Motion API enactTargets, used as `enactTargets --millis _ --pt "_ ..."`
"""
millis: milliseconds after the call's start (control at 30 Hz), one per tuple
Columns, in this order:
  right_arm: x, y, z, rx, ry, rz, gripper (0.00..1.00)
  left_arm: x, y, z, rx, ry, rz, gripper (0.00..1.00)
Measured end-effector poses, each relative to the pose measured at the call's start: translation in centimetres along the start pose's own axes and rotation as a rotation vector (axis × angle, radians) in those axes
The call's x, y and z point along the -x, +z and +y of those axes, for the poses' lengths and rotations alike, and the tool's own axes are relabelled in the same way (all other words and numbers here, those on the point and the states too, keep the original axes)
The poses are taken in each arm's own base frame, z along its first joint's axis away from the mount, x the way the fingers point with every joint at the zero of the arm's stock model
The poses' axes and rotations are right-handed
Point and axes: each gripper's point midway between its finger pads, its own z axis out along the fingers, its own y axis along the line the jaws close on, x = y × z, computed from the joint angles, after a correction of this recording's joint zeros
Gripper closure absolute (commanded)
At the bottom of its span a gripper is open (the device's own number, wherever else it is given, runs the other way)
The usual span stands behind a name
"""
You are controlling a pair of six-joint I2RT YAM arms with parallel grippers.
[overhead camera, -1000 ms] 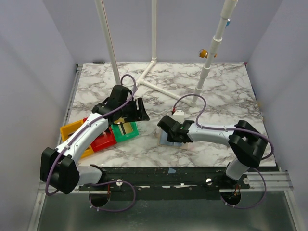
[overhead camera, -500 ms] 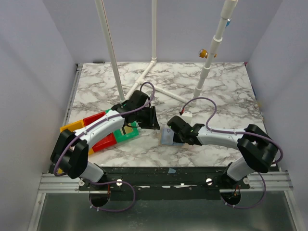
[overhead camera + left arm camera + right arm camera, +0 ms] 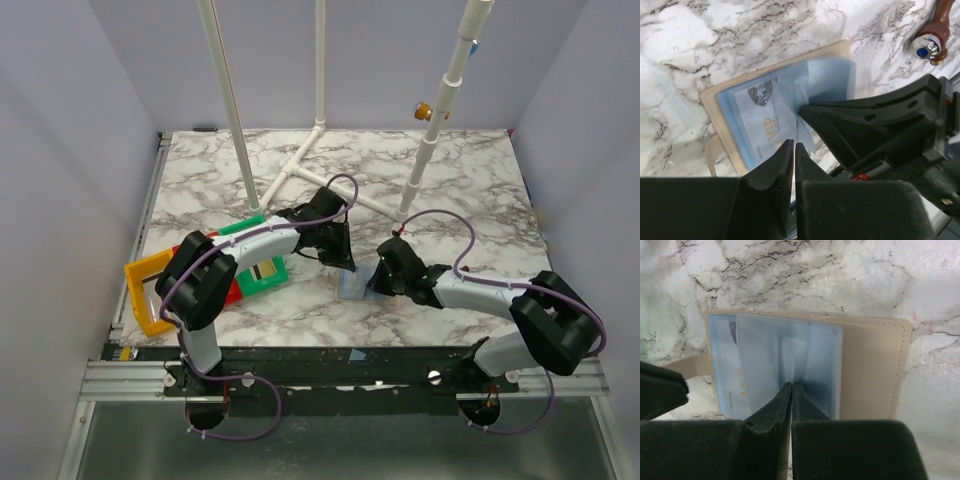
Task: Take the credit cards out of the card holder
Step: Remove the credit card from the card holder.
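Pinching card holder (image 3: 875, 370), white card (image 3: 757, 117) inside

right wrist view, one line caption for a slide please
Right fingers shut on the pale blue sleeve of the open card holder, a card showing at its left edge.

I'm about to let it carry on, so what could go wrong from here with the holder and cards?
1. The right jaws pinch the blue flap, not clearly a card; pulling may drag the whole holder along.
2. The left jaws are shut right beside the right ones, so the two could collide.
3. The VIP card lies partly under the flap and may not come out.
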Motion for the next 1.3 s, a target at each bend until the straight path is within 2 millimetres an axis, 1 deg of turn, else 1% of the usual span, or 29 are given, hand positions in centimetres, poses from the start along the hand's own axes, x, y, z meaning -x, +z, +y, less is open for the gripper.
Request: enactTargets --millis 67,200,300,533,567,667,700,767,800,900,1067,1300 --pt "0.1 0.0 -0.1 0.011 0.007 0.0 0.95 0.3 0.8 0.0 0.004 -0.005 0.003 0.96" --pt "0.2 0.0 -0.1 0.023 0.012 0.003 0.95 0.0 1.8 0.9 0.031 -0.024 0.021 0.99" --pt "0.1 -0.1 -0.1 0.028 0.014 0.003 0.95 -0.5 2.6 1.4 0.047 -0.037 0.041 0.99" --pt "0.2 -0.2 -0.1 0.032 0.016 0.0 0.94 -1.8 4.0 1.6 0.061 -0.04 0.078 1.0" --pt "0.2 -0.3 -0.1 0.034 0.017 0.0 0.93 -1.9 4.2 1.7 0.064 -0.042 0.084 1.0" --pt "0.4 -0.7 0.0 0.039 0.016 -0.004 0.83 -2.4 4.9 1.7 0.069 -0.045 0.101 1.0" --pt "0.5 -0.8 0.0 0.041 0.017 -0.006 0.77 -2.4 5.0 1.6 0.067 -0.047 0.103 1.0" --pt "0.6 -1.3 0.1 0.045 0.019 -0.011 0.68 -2.4 5.2 1.2 0.061 -0.041 0.101 1.0" --pt "0.7 -1.5 0.2 0.048 0.019 -0.013 0.67 -2.3 5.2 1.0 0.057 -0.037 0.1 1.0" --pt "1.3 -2.3 0.5 0.049 0.019 -0.022 0.66 -2.2 5.2 0.3 0.045 -0.024 0.095 1.0" --pt "2.9 -3.8 0.8 0.035 0.025 -0.061 0.66 -1.9 5.2 -0.9 0.027 -0.005 0.087 1.0" --pt "4.2 -6.6 -0.4 -0.015 0.051 -0.126 0.66 -2.0 5.9 -2.8 0.007 0.027 0.098 1.0"
